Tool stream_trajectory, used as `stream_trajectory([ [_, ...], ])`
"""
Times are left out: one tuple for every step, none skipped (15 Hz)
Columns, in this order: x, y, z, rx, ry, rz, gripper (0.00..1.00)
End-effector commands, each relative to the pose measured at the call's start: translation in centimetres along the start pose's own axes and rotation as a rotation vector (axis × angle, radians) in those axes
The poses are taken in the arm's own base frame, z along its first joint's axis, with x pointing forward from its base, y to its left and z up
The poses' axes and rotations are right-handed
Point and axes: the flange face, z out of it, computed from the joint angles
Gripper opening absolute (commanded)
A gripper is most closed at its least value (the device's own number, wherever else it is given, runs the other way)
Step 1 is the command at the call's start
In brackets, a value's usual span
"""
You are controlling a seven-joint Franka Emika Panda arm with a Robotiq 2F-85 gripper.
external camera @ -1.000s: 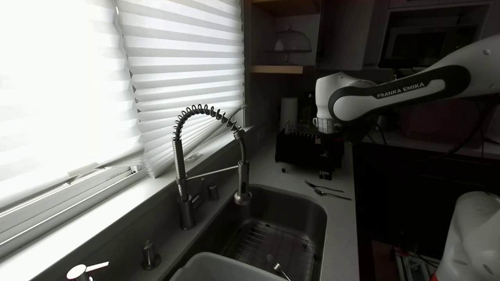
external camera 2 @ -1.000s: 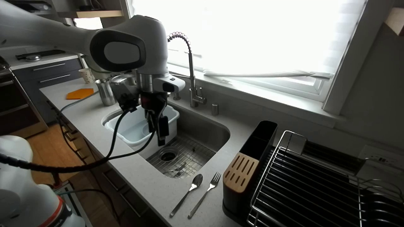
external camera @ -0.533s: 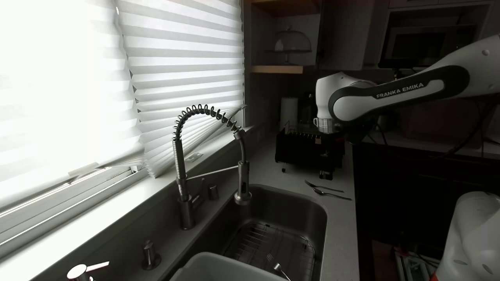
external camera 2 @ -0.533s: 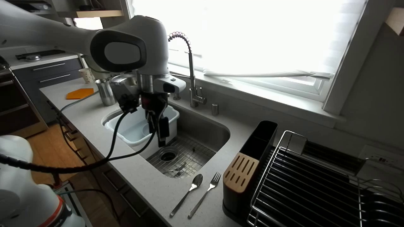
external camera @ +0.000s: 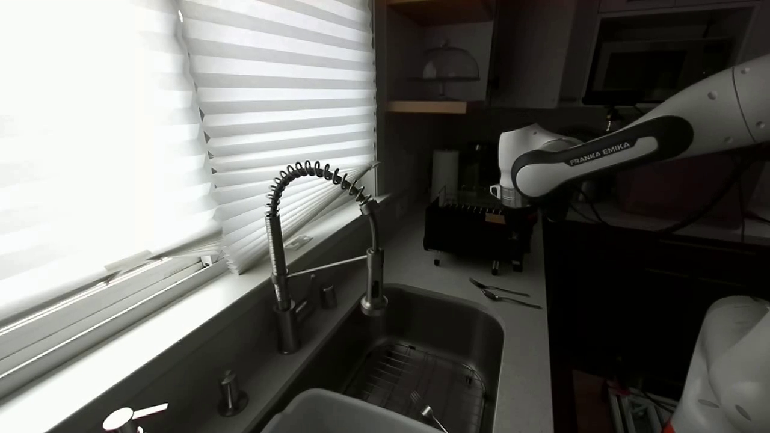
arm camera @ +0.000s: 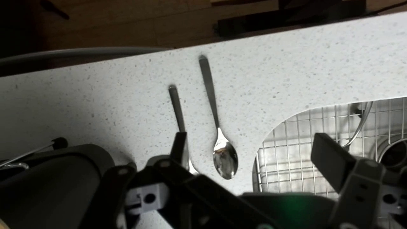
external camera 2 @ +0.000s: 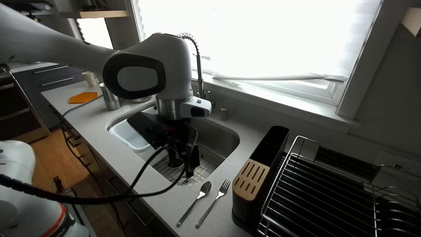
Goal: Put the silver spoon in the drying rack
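Note:
The silver spoon [external camera 2: 199, 197] lies flat on the counter between the sink and the rack. It also shows in the wrist view [arm camera: 225, 156] and, small, in an exterior view [external camera: 511, 299]. My gripper [arm camera: 254, 151] is open and empty, with its fingers wide apart. It hangs above the sink's edge beside the spoon's bowl [external camera 2: 189, 164], not touching it. In the wrist view the bowl shows between the fingers, nearer the left one. The dark drying rack [external camera 2: 312, 194] has chrome wires and a slotted wooden holder top [external camera 2: 250, 179]. It also stands in an exterior view [external camera: 457, 231].
A fork [external camera 2: 217, 197] lies beside the spoon on the rack side; the left finger partly covers it in the wrist view [arm camera: 176, 105]. The steel sink [external camera 2: 227, 138] holds a pale tub [external camera 2: 131, 135], a wire grid and another fork [external camera: 427, 412]. The coiled faucet [external camera: 274, 240] rises behind the sink.
The arm has moved down and towards the spoon and rack in the last half second; before that it barely moved. The spoon, fork and rack have not moved.

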Motion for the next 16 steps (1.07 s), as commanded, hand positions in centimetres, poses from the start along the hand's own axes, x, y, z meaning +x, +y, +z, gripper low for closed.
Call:
stream_trajectory([
  [0.1, 0.7, 0.6, 0.005, 0.018, 0.003, 1.0],
  [0.2, 1.3, 1.2, 0.008, 0.025, 0.005, 1.0],
  [0.2, 1.5, 1.6, 0.01, 0.024, 0.007, 1.0],
  [0.3, 1.6, 1.7, 0.01, 0.024, 0.007, 1.0],
  [0.4, 1.6, 1.8, 0.01, 0.023, 0.006, 1.0],
  [0.4, 1.5, 1.8, 0.01, 0.023, 0.006, 1.0],
  [0.5, 1.6, 2.4, 0.018, 0.005, -0.018, 1.0],
  [0.6, 1.7, 3.2, 0.012, 0.005, 0.003, 1.0],
  [0.6, 1.7, 3.8, 0.024, -0.004, 0.002, 1.0],
  [0.7, 1.7, 4.5, 0.021, -0.002, -0.002, 1.0],
  [0.8, 1.7, 5.0, 0.036, 0.007, -0.017, 1.0],
  [0.9, 1.7, 5.5, 0.032, 0.018, -0.022, 1.0],
  [1.0, 1.7, 6.0, 0.037, 0.049, -0.033, 1.0],
  [1.0, 1.7, 6.6, 0.055, 0.066, -0.036, 1.0],
  [1.1, 1.8, 7.2, 0.062, 0.077, -0.034, 1.0],
  [1.2, 1.9, 7.8, 0.076, 0.087, -0.025, 1.0],
])
